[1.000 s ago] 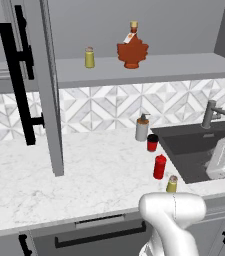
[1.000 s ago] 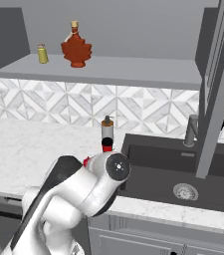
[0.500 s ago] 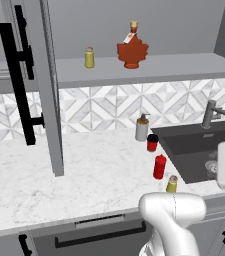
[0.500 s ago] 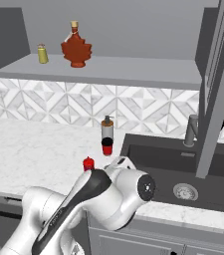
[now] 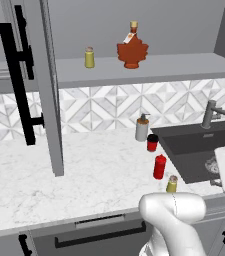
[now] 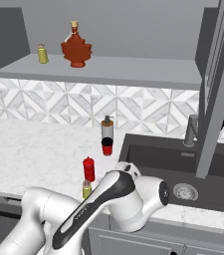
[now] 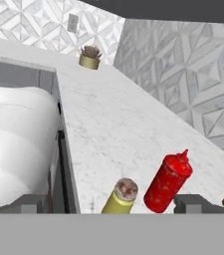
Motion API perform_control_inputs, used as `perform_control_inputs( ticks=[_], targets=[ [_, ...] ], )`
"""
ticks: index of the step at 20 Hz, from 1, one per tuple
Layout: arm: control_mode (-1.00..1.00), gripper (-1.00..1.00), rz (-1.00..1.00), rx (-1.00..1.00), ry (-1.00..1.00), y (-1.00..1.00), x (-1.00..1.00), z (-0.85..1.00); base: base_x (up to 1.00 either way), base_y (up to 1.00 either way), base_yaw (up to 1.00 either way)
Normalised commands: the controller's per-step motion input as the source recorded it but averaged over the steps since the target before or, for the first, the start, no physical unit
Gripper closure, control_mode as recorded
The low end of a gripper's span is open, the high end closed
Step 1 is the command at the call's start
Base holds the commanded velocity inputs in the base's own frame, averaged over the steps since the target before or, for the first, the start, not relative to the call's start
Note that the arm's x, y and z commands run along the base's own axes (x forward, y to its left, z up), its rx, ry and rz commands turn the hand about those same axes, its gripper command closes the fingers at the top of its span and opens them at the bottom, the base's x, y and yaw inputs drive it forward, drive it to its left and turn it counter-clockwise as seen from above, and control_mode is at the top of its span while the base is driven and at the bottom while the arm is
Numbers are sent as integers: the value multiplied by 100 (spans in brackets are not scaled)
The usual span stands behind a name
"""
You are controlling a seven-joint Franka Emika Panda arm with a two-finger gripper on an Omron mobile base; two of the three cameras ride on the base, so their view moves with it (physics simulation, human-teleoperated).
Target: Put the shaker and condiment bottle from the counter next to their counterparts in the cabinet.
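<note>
The yellow-green shaker stands near the front edge of the white marble counter, with the red condiment bottle just behind it. Both also show in the right base view, shaker and condiment bottle. In the hand view my gripper is open and holds nothing. It looks low along the counter at the shaker and the condiment bottle, both a short way ahead of the tips. On the cabinet shelf stand the counterparts, a second shaker and the maple-leaf bottle.
A red cup and a grey soap pump stand behind the condiment bottle. The dark sink with its faucet lies to the right. The open cabinet door with its black handle hangs over the counter's left part.
My arm has swung and the white hand has sunk lower over the sink's front, right of the shaker. The jaws stayed open. The bottles have not moved.
</note>
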Motion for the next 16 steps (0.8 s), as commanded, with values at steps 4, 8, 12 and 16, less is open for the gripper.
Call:
perform_control_inputs(
  ticks=[4,8,12,16],
  targets=[
    [-100,-100,2,0,0,-1,11,-42,0,0,0],
    [-100,-100,0,0,-1,0,25,-43,0,0,0],
    [-100,-100,0,0,-1,3,23,-17,0,0,0],
    [-100,-100,0,0,-1,0,1,-4,0,0,0]
  ],
)
